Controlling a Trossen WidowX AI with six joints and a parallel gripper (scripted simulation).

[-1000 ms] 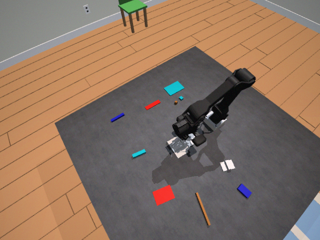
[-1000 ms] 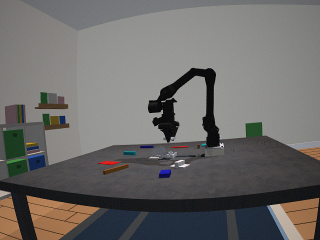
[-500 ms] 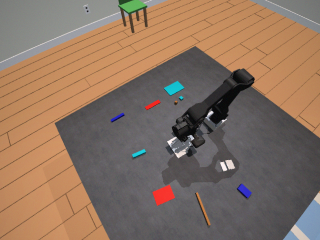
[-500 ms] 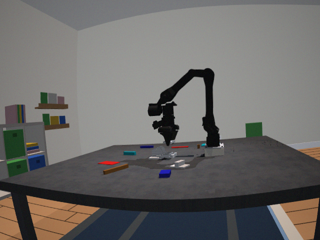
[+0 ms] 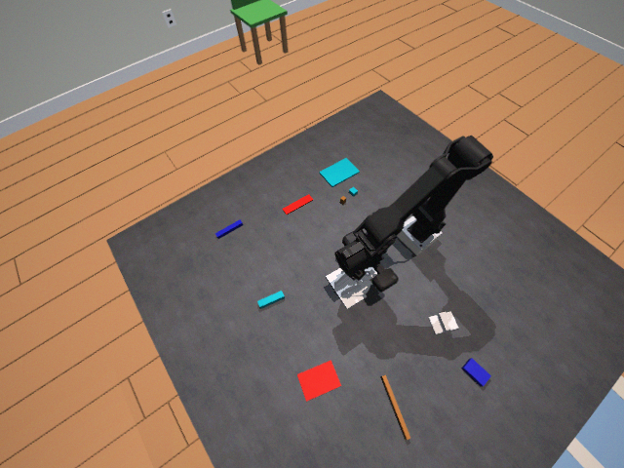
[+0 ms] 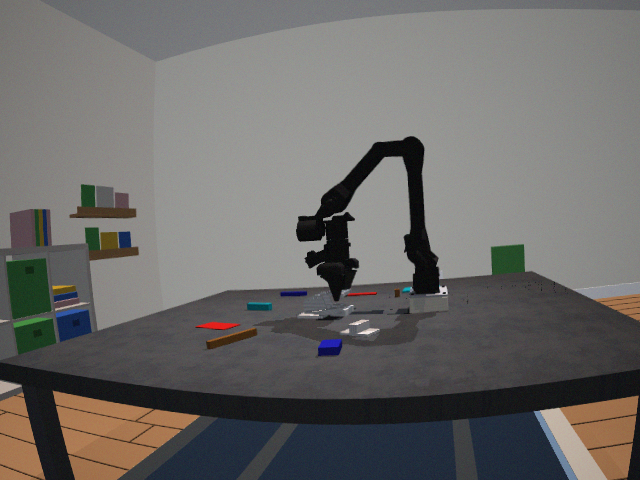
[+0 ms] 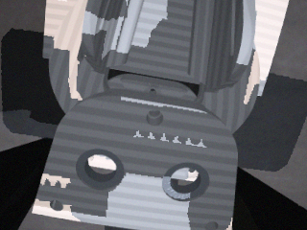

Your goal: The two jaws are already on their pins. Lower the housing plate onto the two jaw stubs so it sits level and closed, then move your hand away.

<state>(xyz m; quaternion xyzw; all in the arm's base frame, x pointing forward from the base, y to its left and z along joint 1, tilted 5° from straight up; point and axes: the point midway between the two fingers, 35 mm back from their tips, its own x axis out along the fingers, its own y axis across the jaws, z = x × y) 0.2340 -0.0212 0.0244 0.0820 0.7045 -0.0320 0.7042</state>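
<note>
Reaching down from its bent arm, the black gripper (image 5: pixel 360 276) (image 6: pixel 337 298) (image 7: pixel 142 163) has its fingers spread wide with the housing plate (image 7: pixel 149 158) gripped between them. From the wrist, I can see the plate's two round holes, and it sits over the pale assembly (image 5: pixel 347 295) (image 6: pixel 310 314) (image 7: pixel 273 34) on the dark table (image 5: pixel 226 352) (image 6: pixel 155 372). Whether it touches the stubs, I can't tell. Over on the table, a small white stepped piece (image 5: pixel 449 321) (image 6: pixel 359 328) lies near a blue block (image 5: pixel 476 371) (image 6: pixel 329 347), well apart from the red square (image 5: pixel 319 380) (image 6: pixel 218 326).
</note>
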